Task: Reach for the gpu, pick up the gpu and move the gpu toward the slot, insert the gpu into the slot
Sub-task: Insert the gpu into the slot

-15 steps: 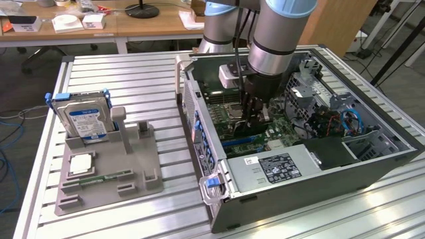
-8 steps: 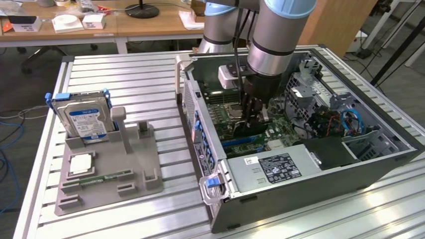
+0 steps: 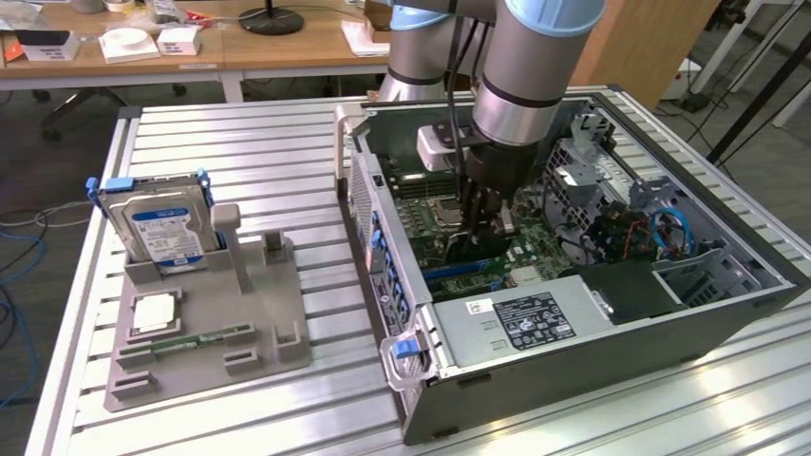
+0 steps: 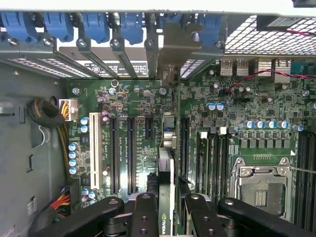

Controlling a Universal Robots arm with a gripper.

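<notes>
The gpu (image 4: 165, 197), seen edge-on in the wrist view, stands upright between the gripper (image 4: 167, 210) fingers (image 4: 144, 215), which are closed on it, above the green motherboard (image 4: 222, 123) and in line with its long black slots (image 4: 131, 153); in the exterior view, at frame centre, the gripper (image 3: 485, 223) reaches down into the open computer case (image 3: 609, 313); at left of frame a grey holder (image 3: 209, 323) carries a blue-labelled hard drive (image 3: 159, 228).

Slatted metal table (image 3: 254, 142) in front. Behind it wooden desks (image 3: 228, 52) with white boxes (image 3: 127, 43) and a black lamp base (image 3: 272, 19). Dark floor (image 3: 38, 152), blue cables (image 3: 19, 247) at the exterior view's left. Wooden panel (image 3: 633, 38) behind.
</notes>
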